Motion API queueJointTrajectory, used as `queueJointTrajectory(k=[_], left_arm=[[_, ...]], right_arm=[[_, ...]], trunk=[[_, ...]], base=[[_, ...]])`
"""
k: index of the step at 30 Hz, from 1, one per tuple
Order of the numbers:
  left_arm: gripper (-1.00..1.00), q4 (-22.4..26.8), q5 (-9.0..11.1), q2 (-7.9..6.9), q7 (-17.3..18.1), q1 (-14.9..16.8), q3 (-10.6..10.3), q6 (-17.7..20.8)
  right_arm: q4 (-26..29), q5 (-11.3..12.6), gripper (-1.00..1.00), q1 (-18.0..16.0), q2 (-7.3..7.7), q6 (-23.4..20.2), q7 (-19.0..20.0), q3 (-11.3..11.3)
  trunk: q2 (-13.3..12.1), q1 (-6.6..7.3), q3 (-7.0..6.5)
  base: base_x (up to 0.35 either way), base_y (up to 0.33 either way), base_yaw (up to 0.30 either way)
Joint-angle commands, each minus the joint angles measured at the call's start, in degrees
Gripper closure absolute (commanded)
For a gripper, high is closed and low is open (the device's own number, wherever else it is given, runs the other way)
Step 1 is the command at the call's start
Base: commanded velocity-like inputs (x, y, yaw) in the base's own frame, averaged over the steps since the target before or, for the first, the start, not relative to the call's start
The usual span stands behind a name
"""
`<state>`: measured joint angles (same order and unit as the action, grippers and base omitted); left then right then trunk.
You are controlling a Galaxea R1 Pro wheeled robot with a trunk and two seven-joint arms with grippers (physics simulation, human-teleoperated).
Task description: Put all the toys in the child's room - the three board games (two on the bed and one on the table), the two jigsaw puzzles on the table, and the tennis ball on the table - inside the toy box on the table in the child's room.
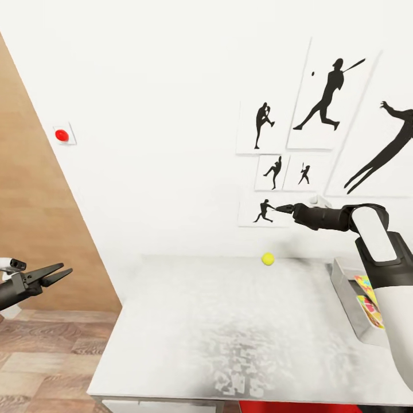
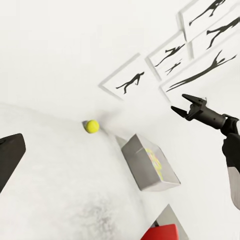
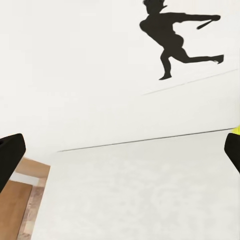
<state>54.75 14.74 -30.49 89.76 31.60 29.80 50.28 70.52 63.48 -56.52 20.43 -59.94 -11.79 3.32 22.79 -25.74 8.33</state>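
Note:
The tennis ball (image 1: 268,259) (image 2: 91,126) lies at the back of the pale table (image 1: 218,321), close to the wall. My right gripper (image 1: 279,209) (image 2: 179,102) hangs open and empty in the air above the ball, slightly to its right. In the right wrist view its fingers (image 3: 9,157) stand far apart. At the table's right edge stands the grey toy box (image 1: 346,287) (image 2: 137,160). Colourful jigsaw puzzles (image 1: 369,301) (image 2: 156,162) lie inside it. My left gripper (image 1: 53,273) is open and empty, off the table's left side. The board games and the bed are out of view.
Framed baseball silhouettes (image 1: 321,109) hang on the white wall behind the table. A red button (image 1: 61,135) sits on the wall at the left, beside a wood panel (image 1: 34,229). Something red (image 1: 298,407) shows below the table's front edge. Wood floor (image 1: 46,355) lies left of the table.

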Motion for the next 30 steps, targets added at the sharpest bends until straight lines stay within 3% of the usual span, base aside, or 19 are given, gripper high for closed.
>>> queueJointTrajectory(k=[1,10,30], left_arm=[[-1.00,0.0,-0.1,-0.01,0.2,0.0,0.0,0.6],[-1.00,0.0,-0.1,-0.01,0.2,0.0,0.0,0.6],[-1.00,0.0,-0.1,-0.01,0.2,0.0,0.1,0.6]], right_arm=[[0.0,0.6,-1.00,-0.1,0.06,-0.1,-0.6,0.1],[0.0,0.6,-1.00,-0.1,0.07,-0.1,-0.6,0.2],[-0.2,0.6,-1.00,-0.1,-0.06,-0.1,-0.6,0.5]], trunk=[[0.1,-0.04,0.11],[0.1,-0.04,-0.14],[0.1,-0.04,-0.16]], base=[[0.005,0.012,-0.049],[0.023,0.003,-0.130],[0.027,0.000,-0.006]])
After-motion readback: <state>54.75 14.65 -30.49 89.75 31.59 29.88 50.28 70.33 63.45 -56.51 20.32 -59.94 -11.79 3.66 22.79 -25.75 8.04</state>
